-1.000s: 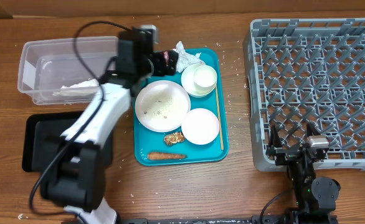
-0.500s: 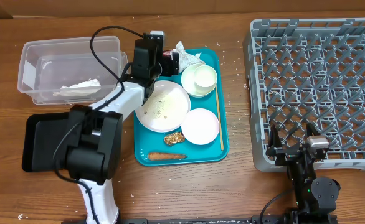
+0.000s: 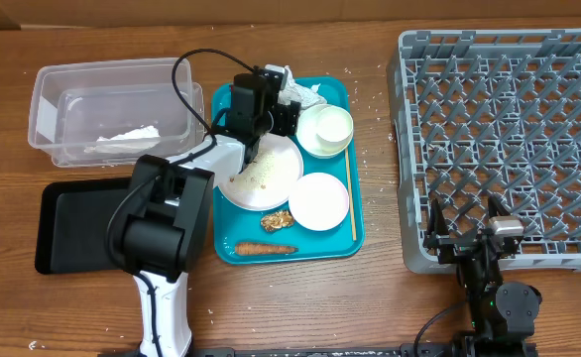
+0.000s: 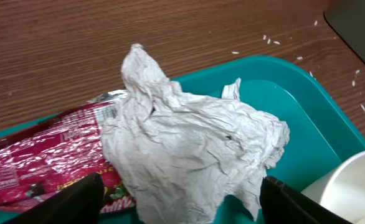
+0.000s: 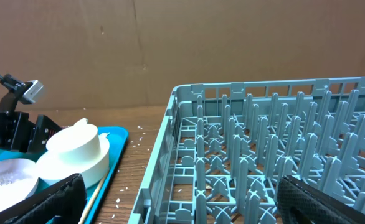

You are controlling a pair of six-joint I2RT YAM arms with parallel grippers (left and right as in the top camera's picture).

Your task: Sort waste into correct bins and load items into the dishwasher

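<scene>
A crumpled white napkin [image 4: 189, 143] lies on a red wrapper [image 4: 45, 155] at the middle of the far edge of the teal tray [image 4: 307, 118]. My left gripper [image 4: 179, 208] is open, with one black finger on each side of the napkin and a gap at both. From above, the left gripper [image 3: 289, 101] is at the napkin [image 3: 295, 84]. The round plate [image 3: 266, 171], speckled with rice, a bowl [image 3: 318, 201], and a cup [image 3: 330, 123] inside a second bowl sit on the tray. My right gripper [image 5: 182, 199] is open at the near edge of the grey dish rack [image 5: 270, 143].
The clear tub [image 3: 53, 94] at back left holds a white napkin [image 3: 122, 139]. The black tray [image 3: 72, 228] lies in front of it. A brown lump [image 3: 277, 221], a sausage-like stick [image 3: 264, 248] and a thin wooden stick [image 3: 347, 188] lie on the teal tray [image 3: 355, 233].
My left arm has swung right from beside the clear tub to the tray's back edge, over the napkin. Its jaws have narrowed a little. The right arm is still.
</scene>
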